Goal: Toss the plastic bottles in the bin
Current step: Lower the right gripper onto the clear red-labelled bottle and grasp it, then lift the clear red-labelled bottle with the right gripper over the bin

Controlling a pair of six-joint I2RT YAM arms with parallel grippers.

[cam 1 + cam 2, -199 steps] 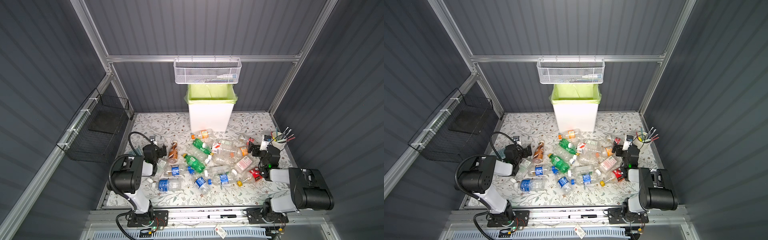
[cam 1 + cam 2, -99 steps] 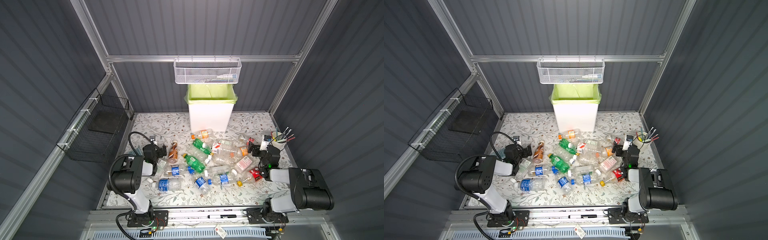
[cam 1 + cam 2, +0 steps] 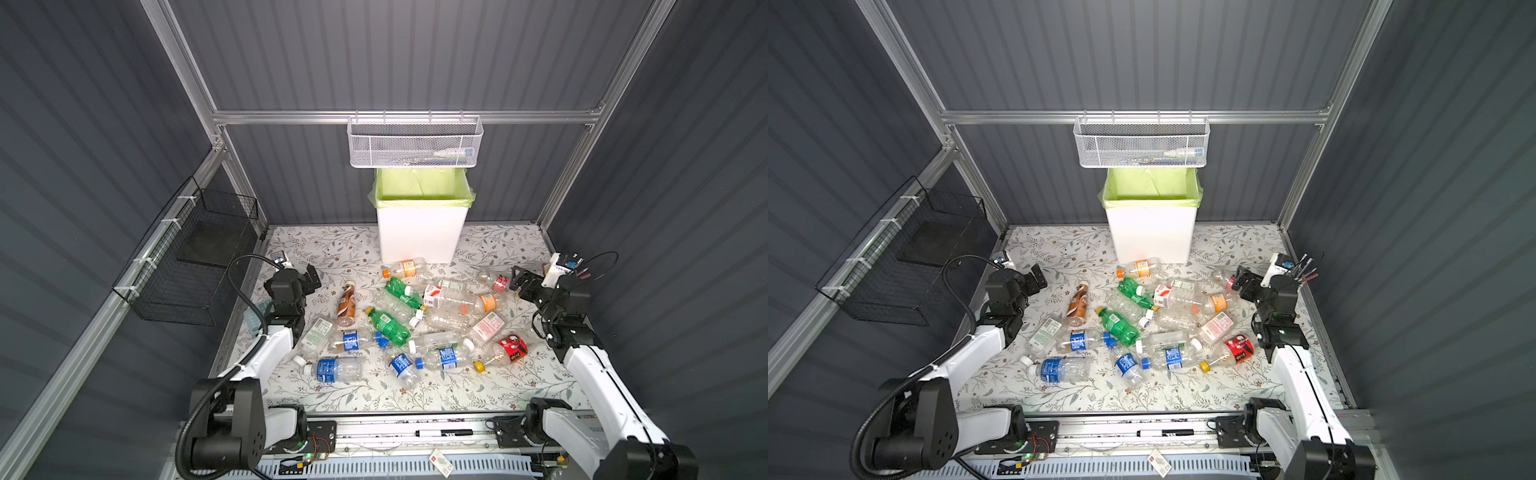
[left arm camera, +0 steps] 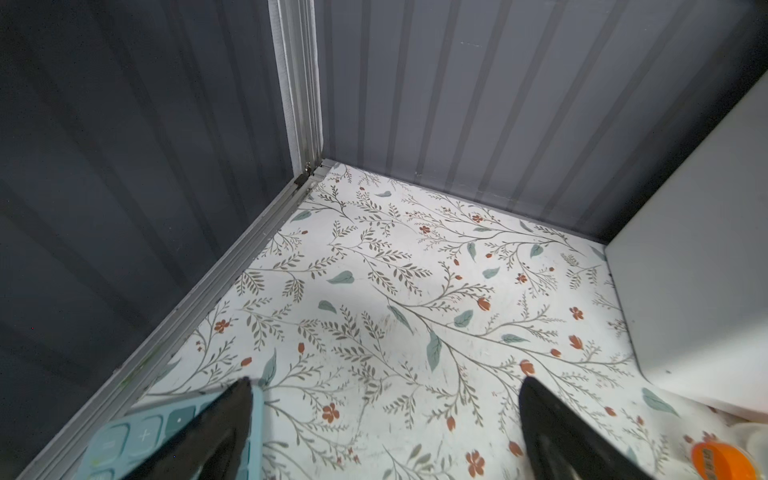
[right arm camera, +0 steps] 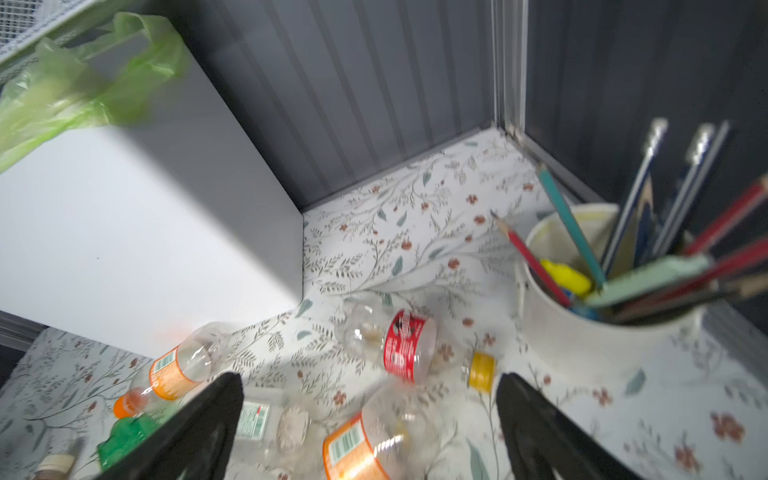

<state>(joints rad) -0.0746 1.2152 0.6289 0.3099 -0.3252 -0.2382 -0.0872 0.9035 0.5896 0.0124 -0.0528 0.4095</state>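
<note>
Red-label bottle (image 5: 405,345) lying just beyond right end effector (image 5: 370,376), jaws spread

Lit from overhead in both top views: bright on the tabletop (image 3: 332,249), near-white glare on the bin (image 3: 419,232) front, dim along the dark walls (image 3: 415,62). Shows only faint, soft shadows under the plastic bottles (image 3: 390,328). Sharp and evenly lit in the left wrist view. Smeared with motion blur across the right wrist view, plain on the pencil cup (image 5: 590,340).
</note>
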